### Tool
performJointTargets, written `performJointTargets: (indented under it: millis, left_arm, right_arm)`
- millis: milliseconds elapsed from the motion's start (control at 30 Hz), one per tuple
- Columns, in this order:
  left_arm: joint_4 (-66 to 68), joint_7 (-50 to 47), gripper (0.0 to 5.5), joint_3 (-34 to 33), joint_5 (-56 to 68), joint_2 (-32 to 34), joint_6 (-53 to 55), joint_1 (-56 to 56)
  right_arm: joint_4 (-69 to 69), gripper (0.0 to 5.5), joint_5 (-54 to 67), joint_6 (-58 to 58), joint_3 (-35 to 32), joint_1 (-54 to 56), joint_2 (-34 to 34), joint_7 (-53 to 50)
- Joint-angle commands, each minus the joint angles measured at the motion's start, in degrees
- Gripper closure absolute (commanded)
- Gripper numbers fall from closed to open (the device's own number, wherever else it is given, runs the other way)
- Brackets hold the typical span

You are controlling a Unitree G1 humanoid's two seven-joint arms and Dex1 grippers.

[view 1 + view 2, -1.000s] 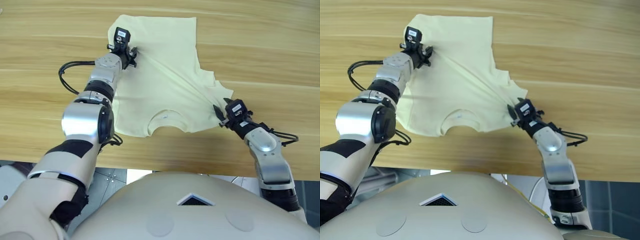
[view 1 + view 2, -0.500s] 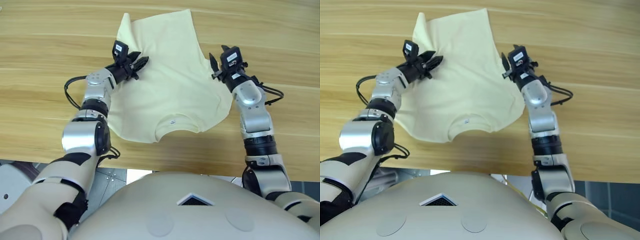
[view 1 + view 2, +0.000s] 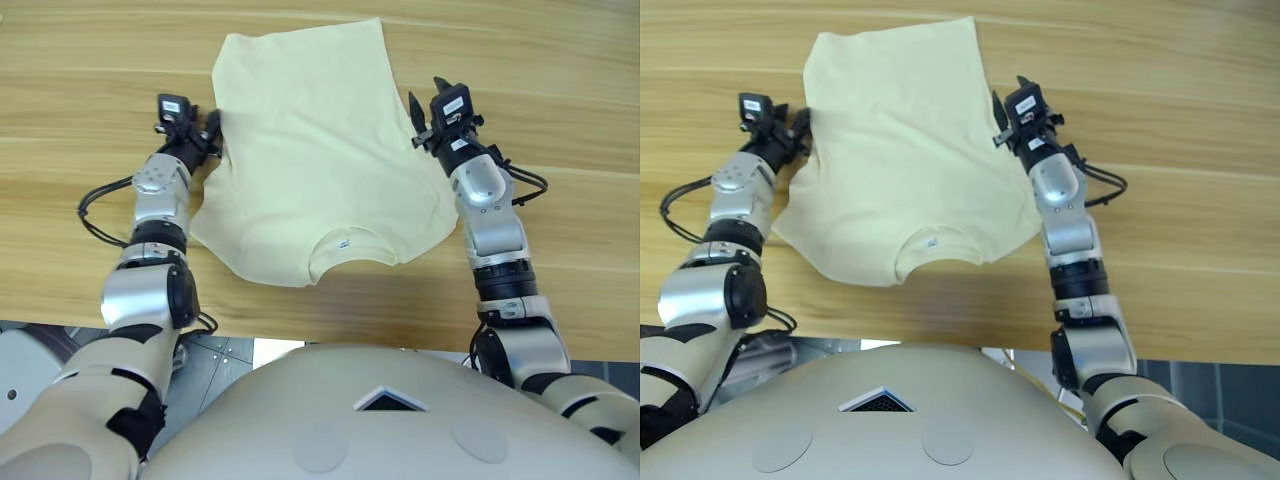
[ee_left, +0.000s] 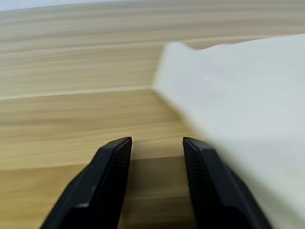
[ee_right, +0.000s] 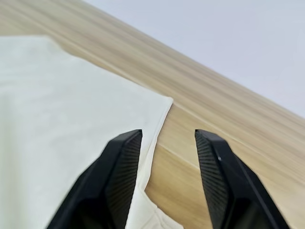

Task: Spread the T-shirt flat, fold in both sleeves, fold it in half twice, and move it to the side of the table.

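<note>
Pale wood-grain table [image 3: 560,90], grey floor [image 3: 225,350] below

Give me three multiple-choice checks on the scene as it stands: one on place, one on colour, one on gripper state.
1. The shirt's collar lies:
A) toward the robot
B) away from the robot
C) toward the robot's left

2. The shirt is:
A) blue
B) pale yellow
C) striped red

3. The left gripper and right gripper are:
A) both shut on the shirt
B) left shut, right open
C) both open, at the shirt's sides

Answers:
1 A, the collar is at the shirt's near edge.
2 B, the cloth is plain pale yellow.
3 C, each wrist view shows the jaws apart, gripping nothing.
</note>
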State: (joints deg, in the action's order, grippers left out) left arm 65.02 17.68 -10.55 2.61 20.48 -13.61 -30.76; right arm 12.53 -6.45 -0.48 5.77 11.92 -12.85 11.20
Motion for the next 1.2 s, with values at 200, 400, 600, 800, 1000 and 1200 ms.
performJointTargets:
  millis: [200, 400, 600, 800, 1000, 1200]
  left_arm:
    - [-0.5, -3.5, 3.50, 4.6, -3.1, -1.9, 4.8, 0.4]
    - [-6.8, 1.9, 3.50, 3.2, 1.9, -3.0, 4.9, 4.0]
    - [-22.0, 10.5, 3.50, -1.3, 12.6, -5.9, 8.3, 14.3]
    - [-41.8, 17.4, 3.50, -2.9, 22.5, -6.7, 15.9, 23.9]
    - [-49.1, 15.5, 3.50, -1.0, 20.6, -5.1, 22.2, 29.6]
    - [-58.0, 11.3, 3.50, 4.8, 11.2, 1.3, 32.6, 35.6]
  right_arm:
    - [-7.2, 3.46, -1.2, 2.7, 3.8, -3.2, 2.7, 0.8]
    - [-7.3, 3.46, -1.7, 3.2, 4.8, -4.5, 3.1, 0.5]
    - [-3.3, 3.46, -3.0, 2.9, 6.8, -3.1, 3.7, 1.2]
    - [0.9, 3.46, -3.4, 2.6, 7.9, -3.4, 5.5, 0.3]
    - [1.2, 3.46, -3.5, 3.1, 7.8, -2.5, 5.9, 0.6]
    - [-1.4, 3.46, -3.3, 5.3, 7.3, -1.4, 5.9, 0.9]
